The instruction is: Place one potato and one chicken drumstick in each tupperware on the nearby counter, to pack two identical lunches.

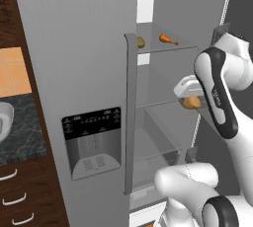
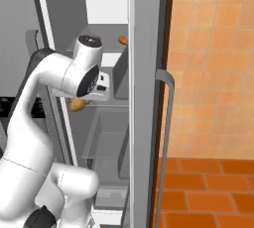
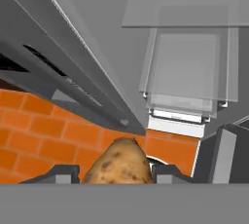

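**Hand view: potato held between the fingers at the open fridge**

Hand view looks down along the gripper (image 3: 116,175), and a tan, brown-speckled potato (image 3: 118,164) sits between the two dark fingertips (image 3: 61,173), which press it from either side. Below it lies orange tiled floor (image 3: 44,135), with the grey fridge door (image 3: 73,67) slanting across and clear glass shelves (image 3: 189,67) stacked to the right.

From the left base camera, the white arm (image 1: 220,97) reaches into the open fridge (image 1: 163,97) at the middle shelf level; the held potato (image 1: 191,102) shows as an orange-tan lump just under the pale hand. On the top glass shelf (image 1: 163,48) a second potato (image 1: 141,42) lies near the door edge, and a drumstick (image 1: 168,39) lies to its right, apart from it. At the far left edge, part of a pale tupperware (image 1: 4,120) rests on the dark marbled counter (image 1: 24,137), well apart from the fridge.

From the right base camera, the held potato (image 2: 78,104) peeks out beneath the wrist, and the drumstick (image 2: 122,39) shows on the top shelf beside the door edge.
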Available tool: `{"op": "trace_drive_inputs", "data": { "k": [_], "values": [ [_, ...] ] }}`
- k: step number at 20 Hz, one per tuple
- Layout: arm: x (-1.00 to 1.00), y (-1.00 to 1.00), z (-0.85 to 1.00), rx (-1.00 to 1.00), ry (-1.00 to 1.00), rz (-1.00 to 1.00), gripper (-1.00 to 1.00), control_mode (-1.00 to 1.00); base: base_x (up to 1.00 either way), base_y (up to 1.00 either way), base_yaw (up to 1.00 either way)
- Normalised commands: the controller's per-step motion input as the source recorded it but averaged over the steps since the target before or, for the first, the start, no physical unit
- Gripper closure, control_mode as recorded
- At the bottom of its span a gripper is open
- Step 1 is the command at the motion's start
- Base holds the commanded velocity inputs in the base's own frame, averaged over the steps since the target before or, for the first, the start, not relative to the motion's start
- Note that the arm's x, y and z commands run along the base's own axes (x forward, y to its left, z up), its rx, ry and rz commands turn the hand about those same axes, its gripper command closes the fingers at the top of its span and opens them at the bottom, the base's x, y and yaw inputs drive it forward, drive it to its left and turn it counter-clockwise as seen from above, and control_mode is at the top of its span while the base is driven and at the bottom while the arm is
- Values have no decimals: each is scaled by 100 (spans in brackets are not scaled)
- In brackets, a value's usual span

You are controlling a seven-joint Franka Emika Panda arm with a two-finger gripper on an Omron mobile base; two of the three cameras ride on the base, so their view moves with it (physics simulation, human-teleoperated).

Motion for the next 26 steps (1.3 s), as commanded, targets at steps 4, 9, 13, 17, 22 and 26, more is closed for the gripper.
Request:
{"op": "trace_drive_inputs", "data": {
  "k": [4, 9, 13, 17, 22, 26],
  "values": [
    [-85, 30, -19, 0, 0, 0, 100, -100, 0, 0, 0],
    [-38, 15, -7, 0, 0, 0, 100, 100, -25, 24, 2],
    [0, 0, 0, 0, 0, 0, 100, 100, -45, 94, 6],
    [0, 0, 0, 0, 0, 0, 100, 100, -17, 100, 8],
    [0, 0, 0, 0, 0, 0, 100, 100, 0, 100, 5],
    [0, 0, 0, 0, 0, 0, 100, 100, 24, 100, 1]
  ]
}}
